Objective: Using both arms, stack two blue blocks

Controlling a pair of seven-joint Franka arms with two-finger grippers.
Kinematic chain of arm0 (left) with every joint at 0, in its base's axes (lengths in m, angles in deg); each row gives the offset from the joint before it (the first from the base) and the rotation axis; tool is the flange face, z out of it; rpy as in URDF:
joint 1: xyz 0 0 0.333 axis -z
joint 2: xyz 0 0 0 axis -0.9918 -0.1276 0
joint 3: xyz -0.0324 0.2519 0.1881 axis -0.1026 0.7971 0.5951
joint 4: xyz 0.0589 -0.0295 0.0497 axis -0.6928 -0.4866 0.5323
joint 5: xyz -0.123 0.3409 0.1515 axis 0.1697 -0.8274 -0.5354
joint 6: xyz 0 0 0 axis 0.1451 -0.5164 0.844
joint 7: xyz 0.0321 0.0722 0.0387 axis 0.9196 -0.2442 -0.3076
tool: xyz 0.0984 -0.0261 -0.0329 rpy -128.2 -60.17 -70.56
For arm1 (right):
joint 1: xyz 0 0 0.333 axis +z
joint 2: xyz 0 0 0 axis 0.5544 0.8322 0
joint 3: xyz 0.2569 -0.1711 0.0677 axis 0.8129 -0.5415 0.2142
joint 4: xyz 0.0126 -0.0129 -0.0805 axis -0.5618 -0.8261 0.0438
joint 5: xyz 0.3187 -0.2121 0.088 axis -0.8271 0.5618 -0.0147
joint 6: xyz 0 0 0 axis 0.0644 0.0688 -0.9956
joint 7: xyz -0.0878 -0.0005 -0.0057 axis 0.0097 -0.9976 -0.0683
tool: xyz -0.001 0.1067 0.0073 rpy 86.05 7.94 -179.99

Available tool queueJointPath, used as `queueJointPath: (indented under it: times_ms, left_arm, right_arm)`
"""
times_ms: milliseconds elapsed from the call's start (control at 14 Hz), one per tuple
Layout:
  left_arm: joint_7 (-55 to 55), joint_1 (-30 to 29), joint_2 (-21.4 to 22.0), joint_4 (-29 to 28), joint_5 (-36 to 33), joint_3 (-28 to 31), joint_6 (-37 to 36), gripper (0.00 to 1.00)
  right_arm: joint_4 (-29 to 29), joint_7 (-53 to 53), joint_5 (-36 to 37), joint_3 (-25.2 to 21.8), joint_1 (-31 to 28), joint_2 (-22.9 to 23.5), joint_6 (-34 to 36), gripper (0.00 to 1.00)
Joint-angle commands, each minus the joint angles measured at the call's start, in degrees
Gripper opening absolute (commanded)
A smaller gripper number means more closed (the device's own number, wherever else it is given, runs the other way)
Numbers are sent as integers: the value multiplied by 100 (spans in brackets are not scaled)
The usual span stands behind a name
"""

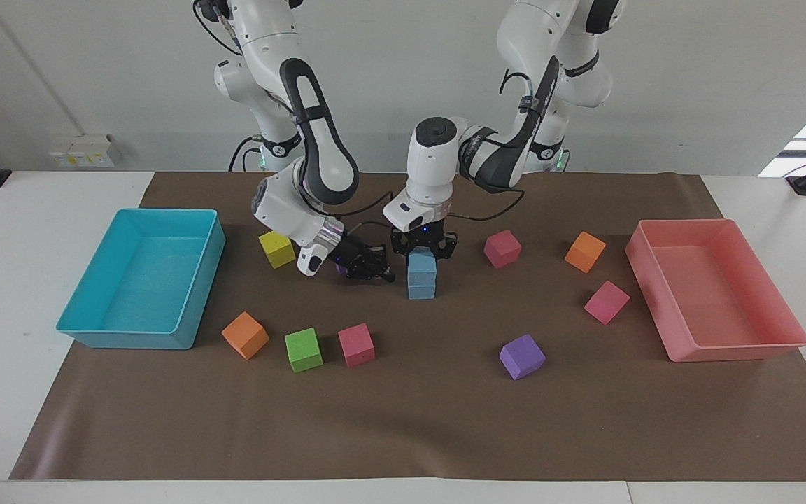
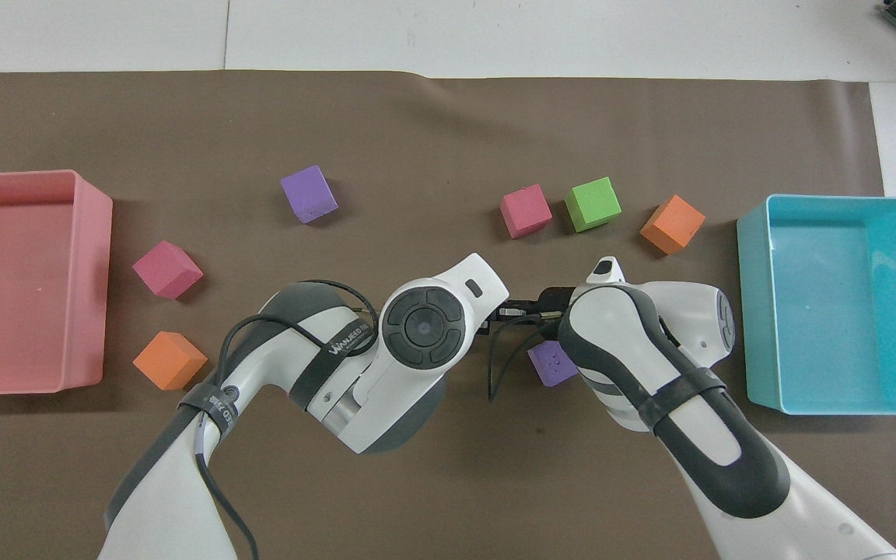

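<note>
We see the two blue blocks (image 1: pixel 422 276) already standing one on the other near the middle of the brown mat (image 1: pixel 445 420) that covers the worktop. We take this stack as our landmark. The left tool (image 1: pixel 423 253) reaches straight down onto the stack and is clamped on the upper block (image 1: pixel 422 264), which rests squarely on the lower block (image 1: pixel 422 287). The right tool (image 1: pixel 373 269) sits low just beside the stack, toward the right arm's end of the worktop, with its fingertips pressed together and nothing between them; a purple cube (image 2: pixel 552 363) lies beneath that arm.

We judge the blocks to be light, soft foam: they should give slightly under pressure and their matte faces ought to grip well, so a gentle pinch across two opposite side faces, near mid-height, suits them. Because they weigh so little, we expect a sideways nudge during release could topple the stack, so a straight upward withdrawal seems safest.
</note>
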Motion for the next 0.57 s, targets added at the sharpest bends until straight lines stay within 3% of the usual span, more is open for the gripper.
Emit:
queueJointPath:
  times_ms: [0,287,502]
  left_arm:
    - [-128,111,127,-127,-165,88,-41,35]
    - [-120,102,119,-127,-165,88,-41,41]
    - [-120,93,119,-127,-165,88,-23,61]
  right_arm:
    - [-51,285,-203,21,-5,-4,-120,0]
    - [-51,285,-195,21,-5,-4,-120,0]
    - [-51,285,-195,21,-5,-4,-120,0]
